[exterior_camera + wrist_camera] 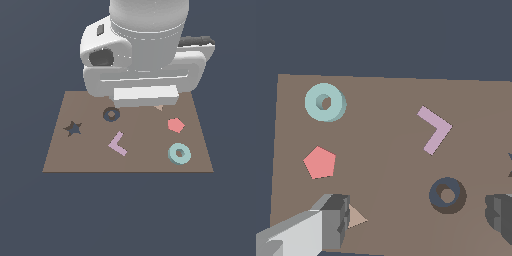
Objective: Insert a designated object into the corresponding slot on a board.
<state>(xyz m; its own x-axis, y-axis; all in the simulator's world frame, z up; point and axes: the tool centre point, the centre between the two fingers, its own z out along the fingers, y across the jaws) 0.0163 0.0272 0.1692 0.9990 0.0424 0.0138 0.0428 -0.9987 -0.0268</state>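
Arm (145,45): bulky white, smooth matte casing with rounded housings, fills the upper part of the exterior view and hangs over the far edge of the board.

Board (90,160): flat brown rectangle, uniform matte surface, no grain. Sits on a plain dark blue-grey ground.

Gripper (416,220): two grey blocky fingers (331,220) with flat faceted faces, seen only in the wrist view. Jaws spread wide, nothing between them, touching nothing I can make out. Exterior view hides the fingers behind the hand body.

L-piece (118,144): lilac, flat, two thin arms at a right angle, lying on the board near its middle.

Ring (179,153): pale teal donut, rounded thick wall, round centre hole showing brown board through it. Lies flat on the board near the corner at the exterior view's right, close edge. Not in the slot, well apart from it, and clear of the gripper.

Pentagon (175,125): pink-red, flat top, sharp edges, just beside the ring on the far side.

Slot (111,114): dark navy ring-shaped recess with a brown centre dot, on the far part of the board toward the exterior view's left, just below the hand. Empty. In the wrist view it lies between the two fingers, nearer one.

Star recess (73,128): dark, five-pointed, near the edge at the exterior view's left.

Triangle (357,218): small tan wedge, just beside one finger; contact can't be told.
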